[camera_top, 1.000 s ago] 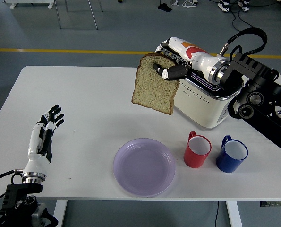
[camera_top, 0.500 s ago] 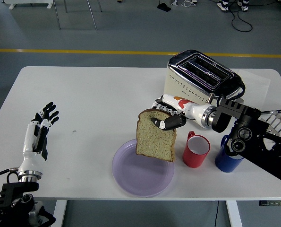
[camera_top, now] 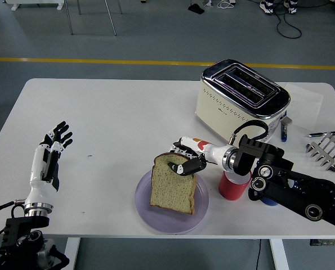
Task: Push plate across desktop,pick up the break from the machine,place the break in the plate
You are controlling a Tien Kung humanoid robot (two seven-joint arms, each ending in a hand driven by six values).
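A slice of brown bread (camera_top: 173, 188) is held tilted over the lilac plate (camera_top: 144, 211) near the table's front edge. My right hand (camera_top: 185, 163) is shut on the bread's top crust, its arm coming in low from the right. The cream and chrome toaster (camera_top: 241, 101) stands at the back right with both slots bare. My left hand (camera_top: 53, 146) stays raised at the left, fingers spread and holding nothing.
A red mug (camera_top: 233, 185) stands just right of the plate, under my right forearm, and a blue mug (camera_top: 268, 198) is mostly hidden behind the arm. A metal rack (camera_top: 326, 151) and a pen (camera_top: 324, 134) lie at the far right.
My right hand carried the bread from in front of the toaster down and left until it was over the plate. The left hand barely moved.
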